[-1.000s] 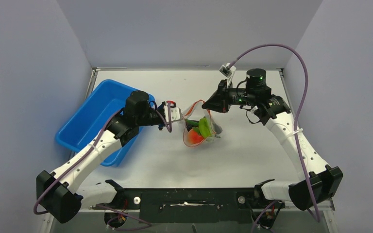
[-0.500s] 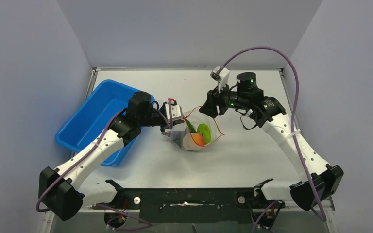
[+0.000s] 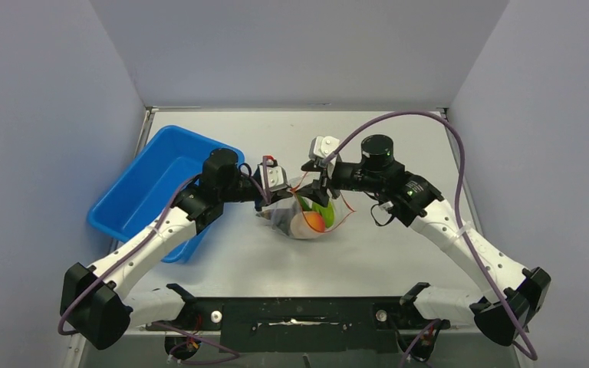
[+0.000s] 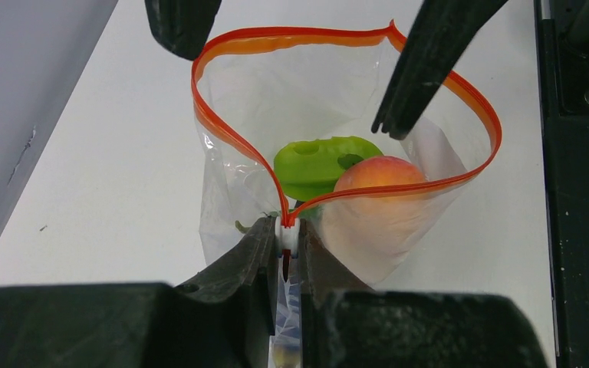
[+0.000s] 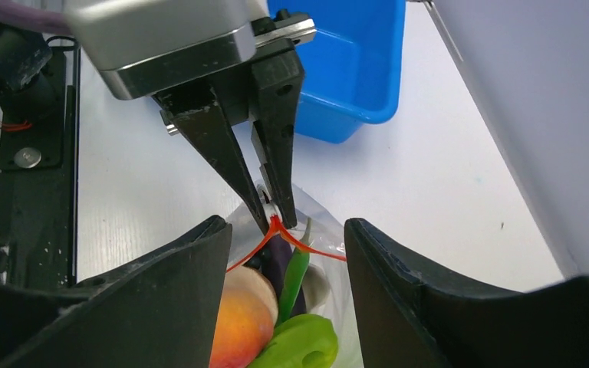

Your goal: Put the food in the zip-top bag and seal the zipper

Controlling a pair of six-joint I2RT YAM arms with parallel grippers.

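At the table's [image 3: 399, 253] middle, between the two arms, the bag [image 3: 290, 221] sits with its mouth gaping: clear, crinkled plastic, with the red zipper [image 4: 337, 34] standing in a wide loop. Inside lie an orange fruit [image 4: 376, 172] touching a green fruit [image 4: 314, 161], a pod [image 5: 295, 276] and a dark eggplant [image 5: 276, 257] (a pale piece [image 5: 318, 285] beside the pod is too hidden to name). The left gripper [image 4: 287, 234] is clamped on the zipper's near end. The right gripper [image 5: 284, 225] has its fingers apart, one at each side of the mouth, gripping nothing. A second ago those fingers were together, farther right at the bag's rim; that arm has since swung left over the bag, and the bag has slid slightly towards the tray [image 3: 146, 180]
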